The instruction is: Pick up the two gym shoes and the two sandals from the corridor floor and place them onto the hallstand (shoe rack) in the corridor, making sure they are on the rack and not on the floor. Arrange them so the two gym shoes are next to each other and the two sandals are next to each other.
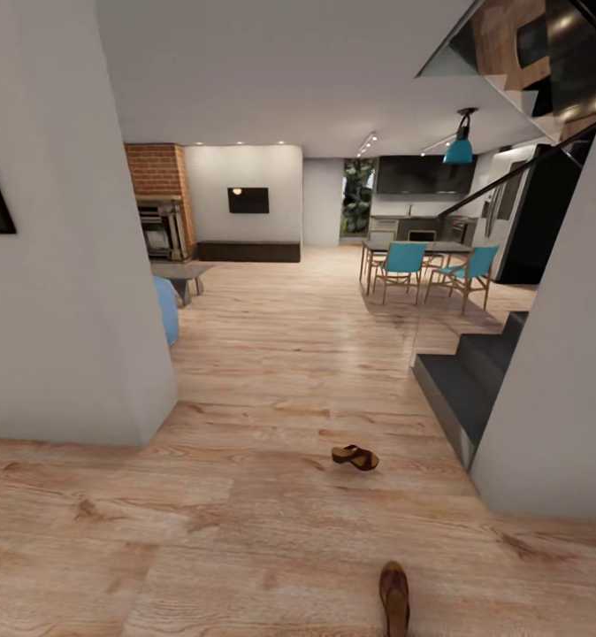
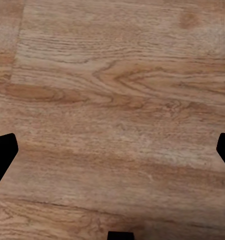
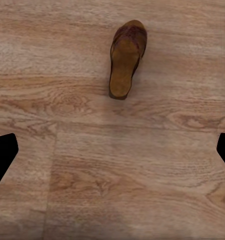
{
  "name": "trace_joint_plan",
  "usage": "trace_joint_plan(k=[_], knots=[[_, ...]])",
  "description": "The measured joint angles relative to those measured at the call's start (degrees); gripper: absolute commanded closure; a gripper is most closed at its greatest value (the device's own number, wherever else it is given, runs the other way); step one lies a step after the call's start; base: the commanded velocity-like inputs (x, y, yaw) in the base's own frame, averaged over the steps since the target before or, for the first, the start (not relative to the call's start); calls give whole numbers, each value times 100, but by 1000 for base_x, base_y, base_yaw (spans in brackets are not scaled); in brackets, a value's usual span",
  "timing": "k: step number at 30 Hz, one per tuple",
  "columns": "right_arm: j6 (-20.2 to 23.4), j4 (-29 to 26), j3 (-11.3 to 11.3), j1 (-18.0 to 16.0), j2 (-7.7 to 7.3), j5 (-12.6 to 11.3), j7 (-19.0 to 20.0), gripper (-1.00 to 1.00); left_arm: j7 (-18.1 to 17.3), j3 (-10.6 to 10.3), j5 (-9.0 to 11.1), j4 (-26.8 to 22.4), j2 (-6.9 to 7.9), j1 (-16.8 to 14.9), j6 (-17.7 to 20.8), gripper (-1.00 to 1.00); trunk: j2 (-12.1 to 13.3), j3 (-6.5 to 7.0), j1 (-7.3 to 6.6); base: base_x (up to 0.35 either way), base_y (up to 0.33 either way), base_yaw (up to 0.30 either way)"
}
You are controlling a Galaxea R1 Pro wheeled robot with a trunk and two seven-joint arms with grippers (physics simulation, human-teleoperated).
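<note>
The floor [image 1: 245, 495] was light brown wood-grain plank. Two sandals lay directly on it, well apart: one [image 1: 355, 456] near the dark stair base, one [image 1: 393, 597] at the head view's lower edge.
</note>
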Motion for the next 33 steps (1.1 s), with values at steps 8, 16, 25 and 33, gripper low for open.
trace_joint_plan(k=[8,16,25,33], knots=[[0,0,0,0,0,0,0,-100,0,2,0,0,0,0,-1,-100,-321,-204,176,0,0,-187],[0,0,0,0,0,0,0,-100,0,2,0,0,0,0,-8,-100,-642,-412,352,0,0,-169],[0,0,0,0,0,0,0,-100,0,2,0,0,0,0,-9,-100,-1003,-648,549,0,0,-166],[0,-7,0,0,0,0,0,-100,1,2,0,0,0,0,-9,-100,-1324,-858,725,0,0,-165]])
